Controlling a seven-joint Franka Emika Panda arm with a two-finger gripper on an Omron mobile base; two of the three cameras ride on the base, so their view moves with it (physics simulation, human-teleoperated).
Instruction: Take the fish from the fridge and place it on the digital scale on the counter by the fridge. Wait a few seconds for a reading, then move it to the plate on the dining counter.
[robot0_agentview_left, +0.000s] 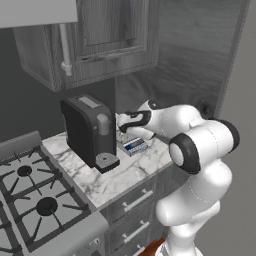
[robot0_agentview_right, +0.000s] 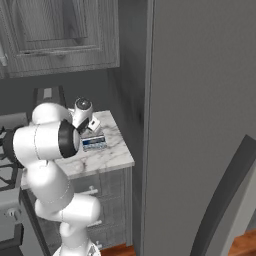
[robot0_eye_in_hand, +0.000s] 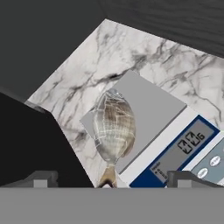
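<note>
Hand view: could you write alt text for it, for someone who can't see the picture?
A small silvery-grey fish lies on a flat grey digital scale whose blue-edged display shows digits, on a white marble counter. The open gripper hangs just above, a dark fingertip on each side of the fish, with the black coffee machine at the left.
</note>
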